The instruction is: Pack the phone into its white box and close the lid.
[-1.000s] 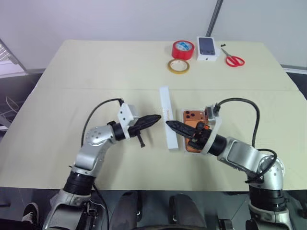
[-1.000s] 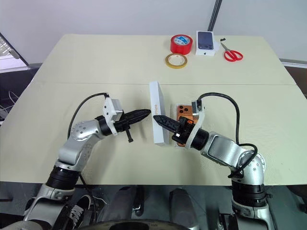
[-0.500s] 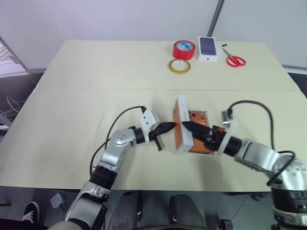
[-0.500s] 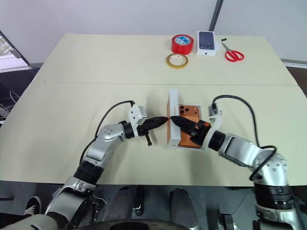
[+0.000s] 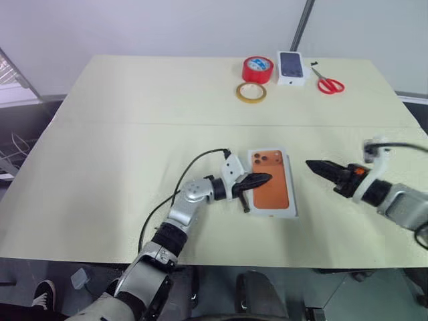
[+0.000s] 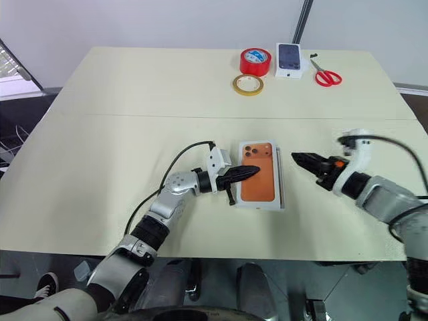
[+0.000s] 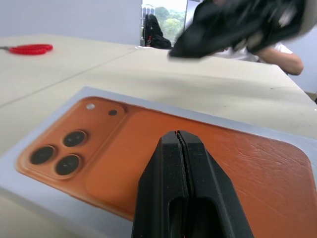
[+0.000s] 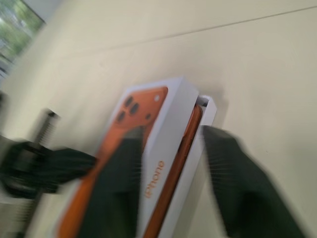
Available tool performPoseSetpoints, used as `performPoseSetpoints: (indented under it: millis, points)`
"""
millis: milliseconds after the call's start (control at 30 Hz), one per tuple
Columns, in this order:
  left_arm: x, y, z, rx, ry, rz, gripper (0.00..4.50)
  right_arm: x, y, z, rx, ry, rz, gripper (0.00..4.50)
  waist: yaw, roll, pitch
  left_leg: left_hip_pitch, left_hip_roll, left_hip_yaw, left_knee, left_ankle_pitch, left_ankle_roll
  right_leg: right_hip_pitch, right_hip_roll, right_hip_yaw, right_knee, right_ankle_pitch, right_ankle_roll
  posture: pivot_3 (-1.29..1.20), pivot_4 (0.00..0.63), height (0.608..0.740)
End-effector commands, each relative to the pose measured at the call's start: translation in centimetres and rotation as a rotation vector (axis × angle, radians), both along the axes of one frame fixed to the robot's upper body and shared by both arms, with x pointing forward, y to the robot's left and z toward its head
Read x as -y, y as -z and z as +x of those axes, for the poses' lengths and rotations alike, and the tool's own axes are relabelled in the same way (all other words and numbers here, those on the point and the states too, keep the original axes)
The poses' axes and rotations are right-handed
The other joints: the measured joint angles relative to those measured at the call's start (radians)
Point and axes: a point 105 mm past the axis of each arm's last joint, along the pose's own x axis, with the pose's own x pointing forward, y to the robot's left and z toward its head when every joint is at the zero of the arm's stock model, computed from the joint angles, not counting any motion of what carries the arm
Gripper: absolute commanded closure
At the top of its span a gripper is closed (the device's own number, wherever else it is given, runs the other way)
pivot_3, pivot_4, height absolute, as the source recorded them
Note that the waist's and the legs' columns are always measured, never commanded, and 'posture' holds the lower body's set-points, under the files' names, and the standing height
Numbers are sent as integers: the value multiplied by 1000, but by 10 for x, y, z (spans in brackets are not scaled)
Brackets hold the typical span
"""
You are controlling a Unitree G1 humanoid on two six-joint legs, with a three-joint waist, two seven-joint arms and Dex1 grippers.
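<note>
The left claw point(image 5: 266, 178) lies low and level at the near centre of the tabletop point(image 5: 120, 127), pointing right. Its two black fingers are clenched together with nothing between them, as the left wrist view shows. The tip rests over the left edge of the lid point(image 5: 275, 184), at or just above its top; contact cannot be told.

The lid lies flat, face up, with a picture of an orange phone filling its top. It sits on the white box point(image 8: 210, 105) but not squarely. In the right wrist view the lid's side wall, with lettering on it, stands a little to the left of the box's right wall. In the gap between them a narrow orange strip shows, which is the edge of the phone point(image 8: 191, 133) lying inside the box. The lid is therefore on but not seated.

To the right, apart from the box and touching nothing, the right claw point(image 5: 311, 163) hangs above the tabletop and points left toward the box. Its fingers stand somewhat parted and hold nothing.

Along the far edge, well apart from the box, a yellow tape ring point(image 5: 251, 92) lies nearest. Behind it is a red tape roll point(image 5: 257, 69). To the right of that stands a small white carton point(image 5: 291, 67) picturing a dark phone, then red scissors point(image 5: 328, 85).
</note>
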Motion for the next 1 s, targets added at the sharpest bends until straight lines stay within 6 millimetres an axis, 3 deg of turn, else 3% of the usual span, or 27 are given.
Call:
performPoseSetpoints:
  millis: [33, 133, 267, 333, 600, 767, 1000]
  points:
    - [-20, -19, 5, 45, -27, -29, 4500, -1, -6, 10, 183, 14, -222, 4373, 0, 0, 0, 0, 0, 0, 0, 0, 0, 0, 0, 0, 0, 0, 0, 0, 150, 728]
    - [-52, -10, 22, 3, -132, 16, 4500, -3, 12, 13, 238, 12, -392, 4445, 0, 0, 0, 0, -1, 0, 0, 0, 0, 0, 0, 0, 0, 0, 0, 0, 150, 728]
    - [-61, 1, 23, -20, -153, 73, 4500, -18, 13, 12, 284, -21, -412, 4445, 2, 0, 0, 0, -1, 0, 0, 0, 0, 0, 0, -1, 0, 0, 0, 0, 150, 728]
    - [-59, 6, 22, -53, -143, 96, 4500, -26, 11, 11, 298, -53, -398, 4445, 4, 0, 0, 0, -2, 0, 1, 0, 0, 1, -1, -1, 0, 0, 0, 0, 150, 728]
    - [-22, 18, 25, -101, -111, 148, 4500, -22, 21, 10, 299, -76, -521, 4445, 3, 0, 0, 0, -3, -1, 4, 0, 0, 3, -1, -2, 0, 0, 0, 0, 150, 728]
    - [-2, 10, 21, -92, -47, 129, 4500, -23, 20, 12, 313, -71, -542, 4445, 2, 0, 0, 0, -2, -1, 4, 0, 0, 3, -1, -2, 0, 0, 0, 0, 150, 728]
    - [-1, -11, 25, -102, -53, 44, 4500, -25, 26, 9, 306, -89, -573, 4445, 2, 0, 0, 0, -3, -1, 5, 0, 0, 3, -1, -2, 0, 0, 0, 0, 150, 728]
